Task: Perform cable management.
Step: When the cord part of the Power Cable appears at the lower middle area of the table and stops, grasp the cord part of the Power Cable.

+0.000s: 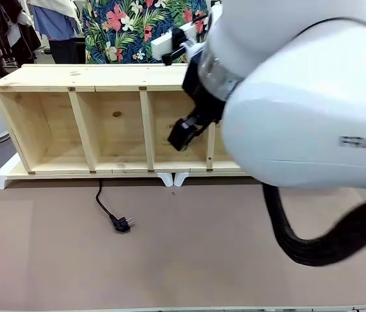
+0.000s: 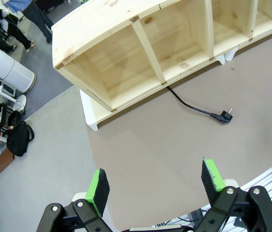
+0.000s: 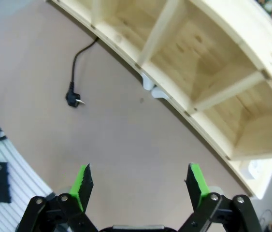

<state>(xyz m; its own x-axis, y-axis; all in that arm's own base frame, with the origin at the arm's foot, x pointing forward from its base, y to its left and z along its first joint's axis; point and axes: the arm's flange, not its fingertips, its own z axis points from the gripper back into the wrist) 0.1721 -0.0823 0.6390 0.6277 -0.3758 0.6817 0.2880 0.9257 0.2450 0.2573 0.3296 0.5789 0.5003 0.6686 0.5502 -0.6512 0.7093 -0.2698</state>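
The cable is a thin black cord that comes out from under the wooden shelf and ends in a black plug lying loose on the brown table. From high above the table's near left corner, my left gripper is open and empty, far from the cable and its plug. My right gripper also hangs high and open, holding nothing, with the cable and plug well to one side. The right arm looms in front of the shelf's right end.
The shelf lies on its side on white feet, its open compartments facing me. A person in a floral shirt stands behind it. A white appliance stands on the floor off the table's left. Brown table surface stretches in front.
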